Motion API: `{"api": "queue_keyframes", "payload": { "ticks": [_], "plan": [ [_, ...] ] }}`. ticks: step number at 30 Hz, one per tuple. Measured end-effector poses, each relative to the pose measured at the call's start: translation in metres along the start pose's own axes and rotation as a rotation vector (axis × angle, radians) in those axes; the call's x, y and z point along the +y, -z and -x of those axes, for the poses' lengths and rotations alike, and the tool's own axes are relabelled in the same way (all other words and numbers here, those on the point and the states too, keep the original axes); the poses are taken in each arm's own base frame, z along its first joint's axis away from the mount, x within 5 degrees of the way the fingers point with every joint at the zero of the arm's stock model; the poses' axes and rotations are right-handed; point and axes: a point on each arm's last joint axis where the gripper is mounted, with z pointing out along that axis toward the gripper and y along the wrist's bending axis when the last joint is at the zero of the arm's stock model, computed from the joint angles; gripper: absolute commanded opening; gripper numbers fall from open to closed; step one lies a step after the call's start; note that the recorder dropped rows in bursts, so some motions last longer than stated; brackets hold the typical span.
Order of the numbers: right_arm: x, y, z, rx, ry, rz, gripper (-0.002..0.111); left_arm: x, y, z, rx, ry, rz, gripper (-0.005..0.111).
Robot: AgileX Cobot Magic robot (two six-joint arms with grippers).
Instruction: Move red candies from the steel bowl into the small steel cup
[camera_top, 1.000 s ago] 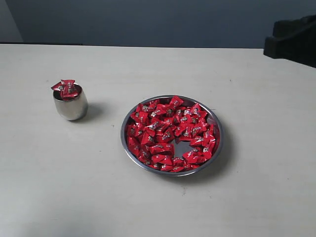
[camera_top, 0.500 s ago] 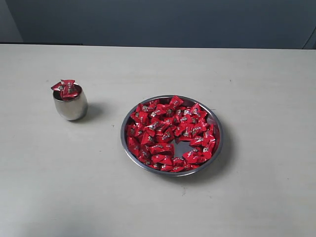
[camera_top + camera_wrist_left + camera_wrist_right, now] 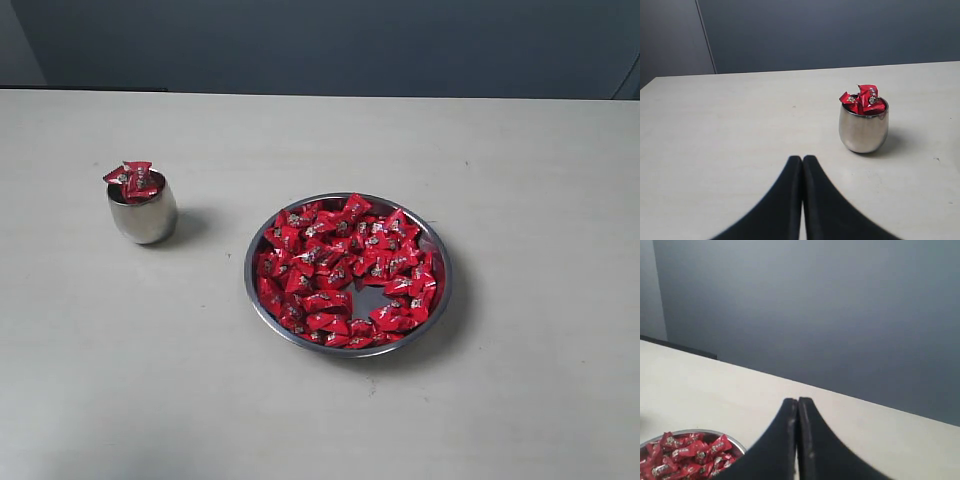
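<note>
The steel bowl [image 3: 436, 300] lies right of the table's middle, heaped with red candies [image 3: 340, 265]; its rim [image 3: 732, 441] and some candies [image 3: 685, 455] show in the right wrist view. The small steel cup [image 3: 144, 213] stands at the left with a few red candies [image 3: 132, 178] piled above its rim, also seen as the cup [image 3: 863, 131] in the left wrist view. Neither arm appears in the exterior view. My left gripper [image 3: 802, 159] is shut and empty, short of the cup. My right gripper [image 3: 797, 401] is shut and empty, off beside the bowl.
The pale table [image 3: 320, 420] runs to a dark blue-grey wall [image 3: 320, 45] at the back. A lighter wall panel [image 3: 670, 40] shows behind the table in the left wrist view.
The dark arm that showed at the upper right edge a second ago has left the exterior view. Bowl, cup and candies have not moved.
</note>
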Motion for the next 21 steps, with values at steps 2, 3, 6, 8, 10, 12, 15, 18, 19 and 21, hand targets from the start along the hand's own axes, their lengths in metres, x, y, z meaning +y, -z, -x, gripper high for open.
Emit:
{"api": "queue_keyframes", "payload": {
  "ticks": [2,3,6,8,10,12,15,18,19,21],
  "plan": [
    [0.000,0.000,-0.002,0.018,0.021,0.004,-0.001,0.000,0.000,0.000,0.000,0.000,0.000,0.000],
    [0.000,0.001,-0.002,0.025,0.025,0.004,-0.001,0.000,0.000,0.000,0.000,0.000,0.000,0.000],
    [-0.002,0.004,-0.004,0.047,0.024,-0.017,-0.001,0.000,0.000,0.000,0.000,0.000,0.000,0.000],
    [-0.006,0.010,-0.006,0.061,0.016,-0.054,-0.001,0.000,0.000,0.000,0.000,0.000,0.000,0.000],
    [-0.008,0.016,-0.006,0.063,0.004,-0.091,-0.001,0.000,0.000,0.000,0.000,0.000,0.000,0.000],
    [-0.012,0.022,-0.008,0.074,-0.006,-0.141,-0.001,0.000,0.000,0.000,0.000,0.000,0.000,0.000],
    [-0.017,0.029,-0.010,0.093,-0.019,-0.218,-0.001,0.000,0.000,0.000,0.000,0.000,0.000,0.000],
    [-0.019,0.037,-0.013,0.100,-0.027,-0.274,-0.001,0.000,0.000,0.000,0.000,0.000,0.000,0.000],
    [-0.019,0.040,-0.015,0.095,-0.027,-0.292,-0.001,0.000,0.000,0.000,0.000,0.000,0.000,0.000],
    [-0.017,0.046,-0.021,0.083,-0.020,-0.321,-0.001,0.000,0.000,0.000,0.000,0.000,0.000,0.000]
  ]
}}
